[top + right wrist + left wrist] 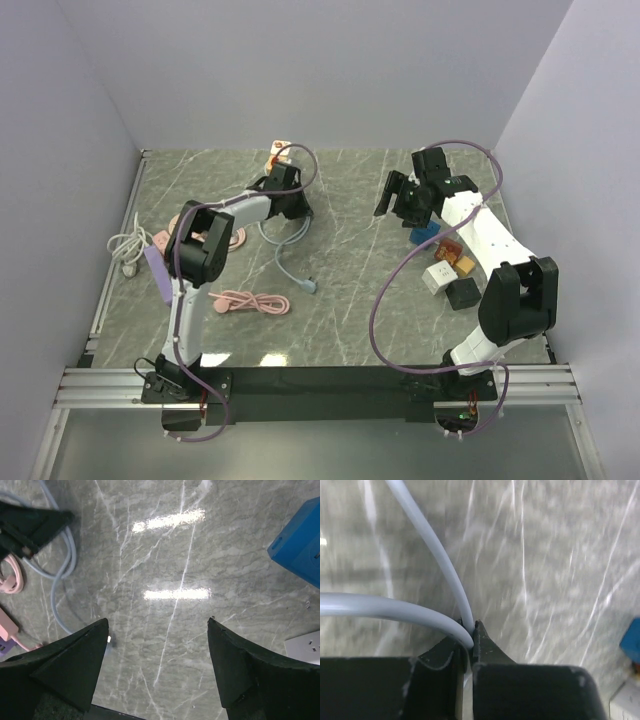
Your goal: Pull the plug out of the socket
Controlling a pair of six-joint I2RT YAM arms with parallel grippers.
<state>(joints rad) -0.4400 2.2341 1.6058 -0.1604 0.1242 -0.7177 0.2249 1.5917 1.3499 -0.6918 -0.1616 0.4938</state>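
Even overhead light glares in streaks on the table point(170, 594) (left wrist view blurred).

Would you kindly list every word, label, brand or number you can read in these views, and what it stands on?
No text can be read in any view.
The coloured blocks by the right arm: any marks are too small to read.
White block in the right wrist view: faint dots only, no letters.
The pale cable in the left hand: no print.

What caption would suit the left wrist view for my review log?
Left gripper shut on a pale cable looping over the marbled table, a blue block at the right edge.
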